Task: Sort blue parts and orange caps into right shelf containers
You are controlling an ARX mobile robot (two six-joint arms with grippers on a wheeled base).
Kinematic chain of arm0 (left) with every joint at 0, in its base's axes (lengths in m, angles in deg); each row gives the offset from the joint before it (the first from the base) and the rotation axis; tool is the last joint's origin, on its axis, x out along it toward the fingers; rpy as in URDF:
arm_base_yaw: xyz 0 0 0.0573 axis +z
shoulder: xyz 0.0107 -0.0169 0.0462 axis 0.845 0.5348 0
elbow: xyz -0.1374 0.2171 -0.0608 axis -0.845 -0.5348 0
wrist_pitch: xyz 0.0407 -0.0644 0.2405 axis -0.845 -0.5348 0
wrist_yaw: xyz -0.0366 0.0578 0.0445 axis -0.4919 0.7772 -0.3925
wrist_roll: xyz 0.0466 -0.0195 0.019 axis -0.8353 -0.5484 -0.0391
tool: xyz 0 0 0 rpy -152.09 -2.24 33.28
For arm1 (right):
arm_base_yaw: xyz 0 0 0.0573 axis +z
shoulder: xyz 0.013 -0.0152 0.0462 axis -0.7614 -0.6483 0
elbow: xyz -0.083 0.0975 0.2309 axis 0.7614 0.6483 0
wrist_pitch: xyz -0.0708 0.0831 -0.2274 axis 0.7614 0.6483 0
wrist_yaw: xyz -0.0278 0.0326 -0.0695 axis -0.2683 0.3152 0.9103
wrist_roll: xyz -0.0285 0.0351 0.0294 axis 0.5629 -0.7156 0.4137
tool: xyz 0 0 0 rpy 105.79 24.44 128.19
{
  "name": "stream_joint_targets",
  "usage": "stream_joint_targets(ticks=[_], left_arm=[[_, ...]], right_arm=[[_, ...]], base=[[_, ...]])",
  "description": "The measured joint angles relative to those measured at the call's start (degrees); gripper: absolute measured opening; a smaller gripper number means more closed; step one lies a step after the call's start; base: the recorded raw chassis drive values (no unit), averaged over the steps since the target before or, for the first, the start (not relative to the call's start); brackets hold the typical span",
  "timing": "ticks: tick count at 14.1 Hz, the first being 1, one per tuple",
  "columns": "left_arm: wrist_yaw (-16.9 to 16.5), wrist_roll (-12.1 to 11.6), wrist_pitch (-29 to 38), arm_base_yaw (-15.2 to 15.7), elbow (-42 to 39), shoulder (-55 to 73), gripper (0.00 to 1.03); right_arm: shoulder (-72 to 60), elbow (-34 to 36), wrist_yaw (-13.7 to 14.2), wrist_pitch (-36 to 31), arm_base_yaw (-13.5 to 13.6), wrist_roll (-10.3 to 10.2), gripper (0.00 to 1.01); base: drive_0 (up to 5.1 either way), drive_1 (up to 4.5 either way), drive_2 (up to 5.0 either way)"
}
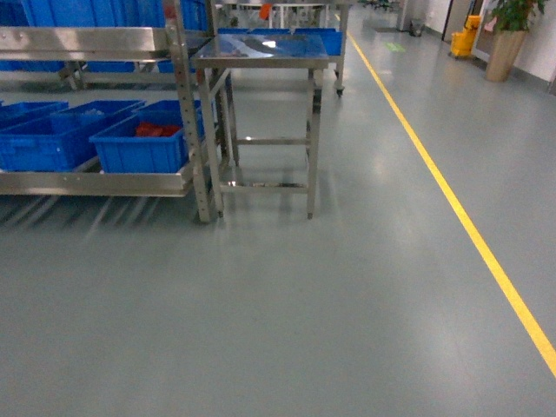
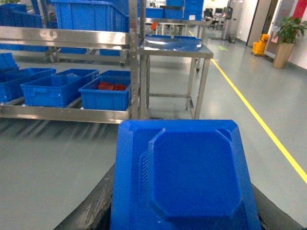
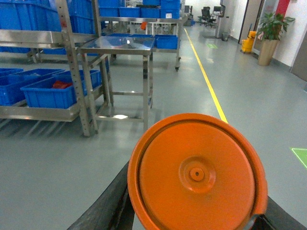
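Left claw (image 2: 182, 218) pinches a blue part (image 2: 184, 177); right claw (image 3: 192, 220) pinches an orange cap (image 3: 196, 172). Both undelivered. Right-most shelf bin (image 1: 143, 143) already holds red-orange pieces. Approach and drops remain.

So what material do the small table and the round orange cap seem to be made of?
The small table looks like polished stainless steel: its top mirrors the ceiling lights. The orange cap looks like moulded plastic, smooth and slightly glossy, with a raised rim and centre nub.

Steel table (image 1: 261, 52) beside a metal rack (image 1: 187, 113) — yellow floor line (image 1: 452, 200) right.
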Motion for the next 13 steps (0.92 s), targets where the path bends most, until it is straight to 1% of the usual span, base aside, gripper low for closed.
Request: stream_joint_targets(ticks=[13], left_arm=[[0.0,0.0,0.0,0.0,0.0,0.0,0.44]], right_arm=[[0.0,0.0,0.0,0.2,0.0,0.0,0.44]], base=[[0.0,4.27,-4.3]])
